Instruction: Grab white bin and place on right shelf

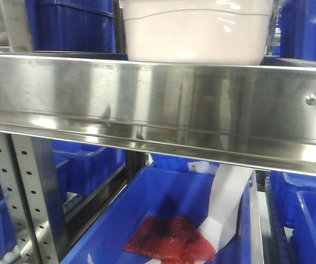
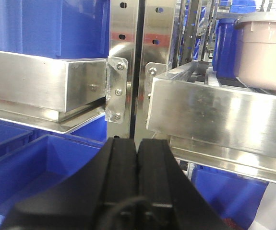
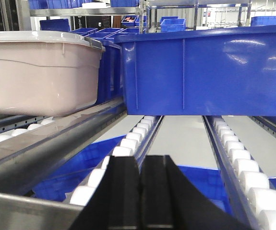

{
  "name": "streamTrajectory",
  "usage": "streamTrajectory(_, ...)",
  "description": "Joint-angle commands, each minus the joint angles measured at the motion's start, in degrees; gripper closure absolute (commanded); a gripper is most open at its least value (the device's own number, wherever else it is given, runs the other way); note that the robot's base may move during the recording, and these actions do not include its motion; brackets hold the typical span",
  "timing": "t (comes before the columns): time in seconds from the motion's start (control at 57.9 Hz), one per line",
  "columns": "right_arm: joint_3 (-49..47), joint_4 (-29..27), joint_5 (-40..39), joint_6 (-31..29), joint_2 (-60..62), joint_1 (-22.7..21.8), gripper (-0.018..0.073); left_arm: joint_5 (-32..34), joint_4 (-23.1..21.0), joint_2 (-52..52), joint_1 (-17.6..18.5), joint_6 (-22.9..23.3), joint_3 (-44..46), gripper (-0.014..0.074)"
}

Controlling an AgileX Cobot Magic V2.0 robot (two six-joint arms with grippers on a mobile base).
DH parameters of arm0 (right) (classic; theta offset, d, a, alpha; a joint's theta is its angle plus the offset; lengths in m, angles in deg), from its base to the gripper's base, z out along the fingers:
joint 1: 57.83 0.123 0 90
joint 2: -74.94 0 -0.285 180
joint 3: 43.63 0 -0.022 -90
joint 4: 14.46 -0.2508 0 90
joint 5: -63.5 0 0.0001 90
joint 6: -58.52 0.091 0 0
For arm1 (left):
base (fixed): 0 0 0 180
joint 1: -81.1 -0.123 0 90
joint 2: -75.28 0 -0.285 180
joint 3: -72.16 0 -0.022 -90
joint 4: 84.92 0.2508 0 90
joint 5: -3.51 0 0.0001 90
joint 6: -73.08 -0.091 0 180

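The white bin, off-white with a curved ridge, stands on the right shelf just behind its wide shiny front rail. In the left wrist view the white bin sits up at the right on that shelf, well apart from my left gripper, which is shut with nothing in it. In the right wrist view the lidded white bin rests on the roller tracks at the left. My right gripper is shut and empty, low in front of the rollers.
A large blue bin stands on the rollers right of the white bin. Perforated uprights separate a second steel shelf at the left. Below the rail, a blue bin holds red bubble wrap and a white piece.
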Motion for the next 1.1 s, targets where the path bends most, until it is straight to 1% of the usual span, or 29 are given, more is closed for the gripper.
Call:
streamTrajectory(0.0,-0.2,-0.3,-5.7,0.1,1.1,0.2,0.0491,5.1,0.1,-0.5,0.2,0.3,-0.5,0.0713)
streamTrajectory(0.138,-0.2,-0.3,-5.6,0.1,1.1,0.2,0.0491,5.1,0.1,-0.5,0.2,0.3,-0.5,0.0713)
streamTrajectory(0.293,-0.2,-0.4,-2.9,0.1,1.1,0.2,0.0491,5.1,0.1,-0.5,0.2,0.3,-0.5,0.0713)
streamTrajectory(1.088,-0.2,-0.4,-2.7,0.1,1.1,0.2,0.0491,5.1,0.1,-0.5,0.2,0.3,-0.5,0.0713)
